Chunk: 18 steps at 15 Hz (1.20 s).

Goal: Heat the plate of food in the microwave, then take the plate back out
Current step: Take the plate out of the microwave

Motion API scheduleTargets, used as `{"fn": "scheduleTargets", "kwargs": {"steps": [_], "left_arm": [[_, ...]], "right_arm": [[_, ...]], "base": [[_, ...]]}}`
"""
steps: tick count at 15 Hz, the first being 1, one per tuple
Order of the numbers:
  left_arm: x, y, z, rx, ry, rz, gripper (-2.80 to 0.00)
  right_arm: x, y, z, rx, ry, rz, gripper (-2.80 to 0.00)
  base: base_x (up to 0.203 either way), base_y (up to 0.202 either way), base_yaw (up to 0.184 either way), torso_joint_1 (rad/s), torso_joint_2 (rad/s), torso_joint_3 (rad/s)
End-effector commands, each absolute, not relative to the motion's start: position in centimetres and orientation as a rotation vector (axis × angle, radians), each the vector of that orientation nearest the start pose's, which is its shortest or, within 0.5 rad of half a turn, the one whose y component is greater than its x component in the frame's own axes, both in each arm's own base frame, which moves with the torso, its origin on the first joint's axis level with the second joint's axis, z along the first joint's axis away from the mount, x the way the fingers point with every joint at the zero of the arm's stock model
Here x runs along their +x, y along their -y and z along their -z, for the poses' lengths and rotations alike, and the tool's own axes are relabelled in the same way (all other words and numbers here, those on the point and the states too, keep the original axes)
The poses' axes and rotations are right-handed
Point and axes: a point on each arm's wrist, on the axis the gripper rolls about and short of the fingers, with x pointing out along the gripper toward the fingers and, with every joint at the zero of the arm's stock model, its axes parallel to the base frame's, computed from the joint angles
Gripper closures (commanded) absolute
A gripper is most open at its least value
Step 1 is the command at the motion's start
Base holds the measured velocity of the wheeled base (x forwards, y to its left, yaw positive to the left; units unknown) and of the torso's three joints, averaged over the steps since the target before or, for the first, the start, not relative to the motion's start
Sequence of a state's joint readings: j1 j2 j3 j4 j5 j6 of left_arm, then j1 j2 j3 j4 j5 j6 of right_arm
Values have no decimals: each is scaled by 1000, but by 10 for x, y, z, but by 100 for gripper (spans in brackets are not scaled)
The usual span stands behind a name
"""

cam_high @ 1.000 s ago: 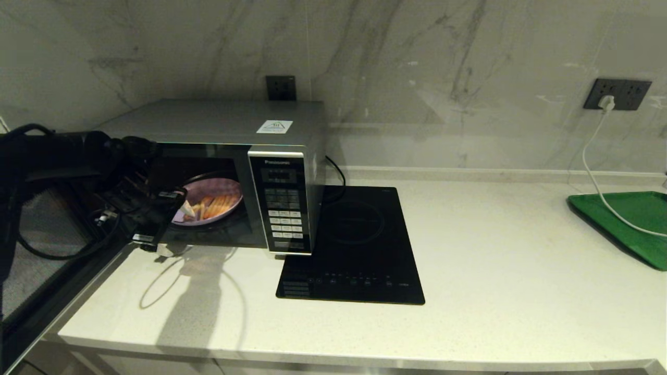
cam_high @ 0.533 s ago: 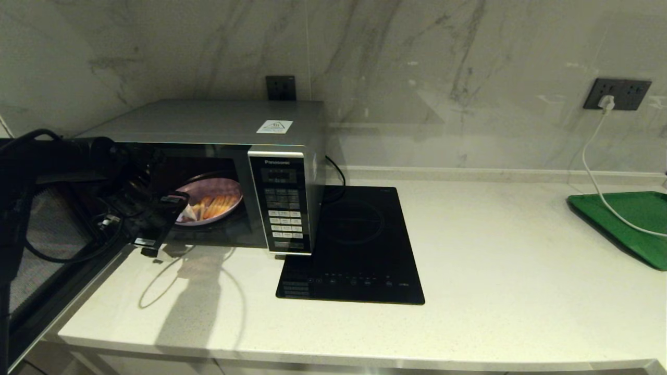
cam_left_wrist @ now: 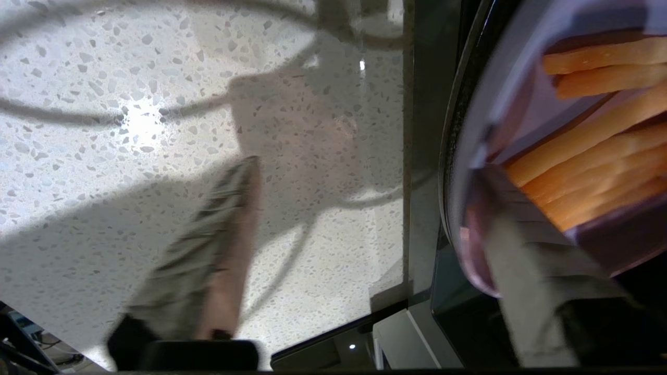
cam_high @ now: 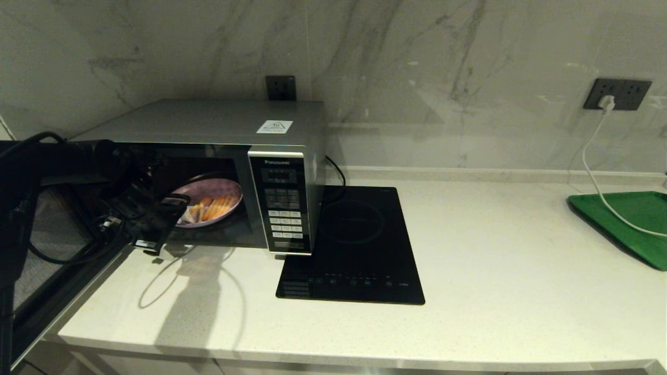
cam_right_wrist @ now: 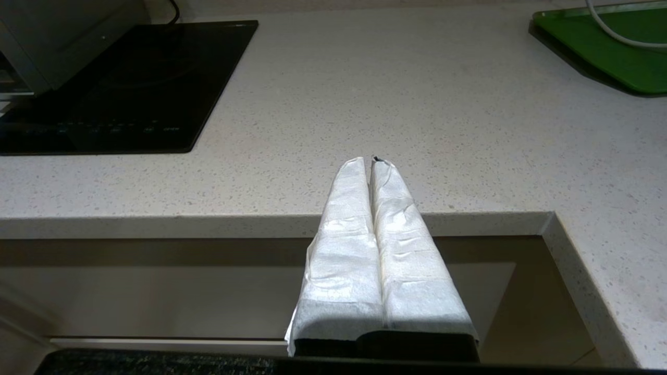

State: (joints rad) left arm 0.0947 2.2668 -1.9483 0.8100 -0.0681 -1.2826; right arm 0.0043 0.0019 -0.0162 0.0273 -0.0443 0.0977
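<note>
The silver-grey microwave [cam_high: 208, 121] stands at the back left of the counter with its door [cam_high: 47, 234] swung open to the left. Inside sits the lilac plate of food [cam_high: 214, 202], its orange-yellow fries [cam_left_wrist: 589, 151] close up in the left wrist view. My left gripper [cam_high: 168, 224] is open at the mouth of the oven. One taped finger [cam_left_wrist: 521, 291] lies across the plate's near rim [cam_left_wrist: 469, 198]; the other finger [cam_left_wrist: 219, 260] hangs over the countertop below. My right gripper [cam_right_wrist: 371, 160] is shut and empty, parked above the counter's front edge, out of the head view.
A flat black glass hob [cam_high: 354, 245] lies just right of the microwave. A green tray [cam_high: 630, 219] sits at the far right with a white cable [cam_high: 594, 177] running onto it from a wall socket. The open door takes up the space on the left.
My left arm has shifted only slightly in front of the oven mouth. The plate has stayed where it was. The right arm has not moved.
</note>
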Motion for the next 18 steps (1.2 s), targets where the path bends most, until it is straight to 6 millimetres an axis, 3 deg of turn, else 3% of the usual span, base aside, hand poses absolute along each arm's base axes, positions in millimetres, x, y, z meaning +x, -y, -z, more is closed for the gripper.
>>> {"fn": "scheduleTargets", "kwargs": {"steps": [1,11,18], "left_arm": [[423,-39,-155,-1232,-956,-753,0],[420,-35,-162,-1237,-951,-745,0],[413,-35,-181,-1250,-916,-701,0]], "right_arm": [[-24,1,-77,98,-12,41,0],[-24,1,-77,98,-10,40,0],[-24,1,-77,98,-12,41,0]], "base": [[0,0,0,0,0,0],[0,0,0,0,0,0],[0,0,0,0,0,0]]}}
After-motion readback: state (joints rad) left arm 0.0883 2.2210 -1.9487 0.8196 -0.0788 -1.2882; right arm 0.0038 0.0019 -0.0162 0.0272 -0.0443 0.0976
